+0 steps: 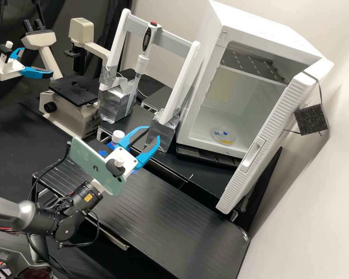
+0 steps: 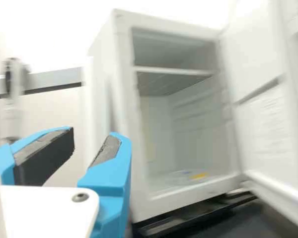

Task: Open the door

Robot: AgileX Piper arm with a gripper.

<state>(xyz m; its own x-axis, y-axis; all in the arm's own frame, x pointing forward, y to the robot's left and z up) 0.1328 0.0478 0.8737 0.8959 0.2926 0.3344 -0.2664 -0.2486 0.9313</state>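
White gripper with two bright blue fingers (image 1: 152, 133) above black bench, fingers spread, nothing between them. White ribbed door (image 1: 273, 128) of boxy white cabinet (image 1: 263, 29) swung wide open, interior exposed, gripper well apart from door. Long recessed handle (image 1: 253, 154) on door; black square block (image 1: 311, 119) beside door's outer side, dark cord around door near top. Inside cabinet, dark slotted shelf (image 1: 256, 65) high up; on floor, clear round dish (image 1: 223, 136) with blue marks and yellow patch. Beige-and-black microscope (image 1: 69, 112) well apart from cabinet.

The grey arm (image 1: 4, 211) has black cables (image 1: 98, 228) and a white, blue-fingered pincer (image 1: 153, 131).
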